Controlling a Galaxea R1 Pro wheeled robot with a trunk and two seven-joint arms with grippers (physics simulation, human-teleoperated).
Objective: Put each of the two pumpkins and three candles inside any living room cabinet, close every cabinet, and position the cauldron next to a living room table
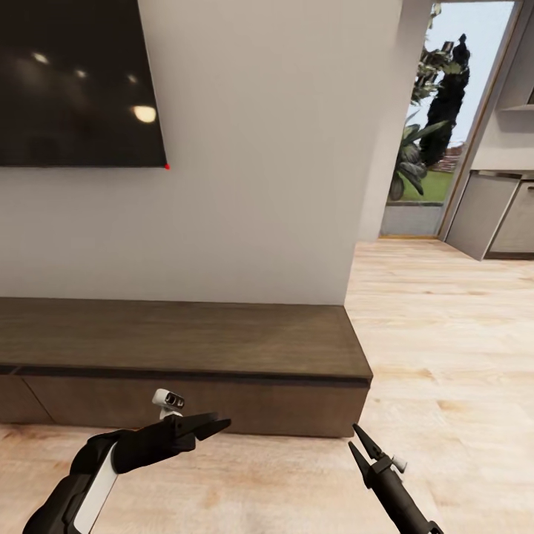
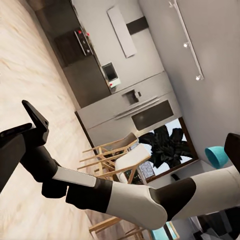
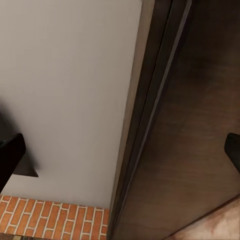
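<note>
Head view: robot faces the cabinet (image 1: 185, 348), the landmark for all positions below. Cabinet sits against the white wall (image 1: 259, 148), directly under the dark TV screen (image 1: 74, 81); both fronts appear flush, i.e. closed, and the flat top is bare. Left gripper (image 1: 215, 426) hangs just in front of the cabinet's front panel, above the plank floor (image 1: 445, 334), pointing sideways along the front; fingers (image 1: 204, 424) stand apart in a V, nothing between them. Right gripper (image 1: 358, 441) sits in front of the cabinet's right-hand corner, tips aimed up toward the wall; its fingers stand slightly apart at the tips, holding nothing. Right wrist view agrees: cabinet top edge and wall seen close, finger tips at opposite frame edges, so jaws apart and empty; a strip of brick (image 3: 55, 220) shows past the cabinet. Left wrist view looks away from the cabinet toward kitchen units and chairs (image 2: 117, 155). Judgement: both arms held low and tucked, a travel/approach posture, w/ no load. Beyond the cabinet's right end, a glass door (image 1: 437, 119) opens to the garden.
</note>
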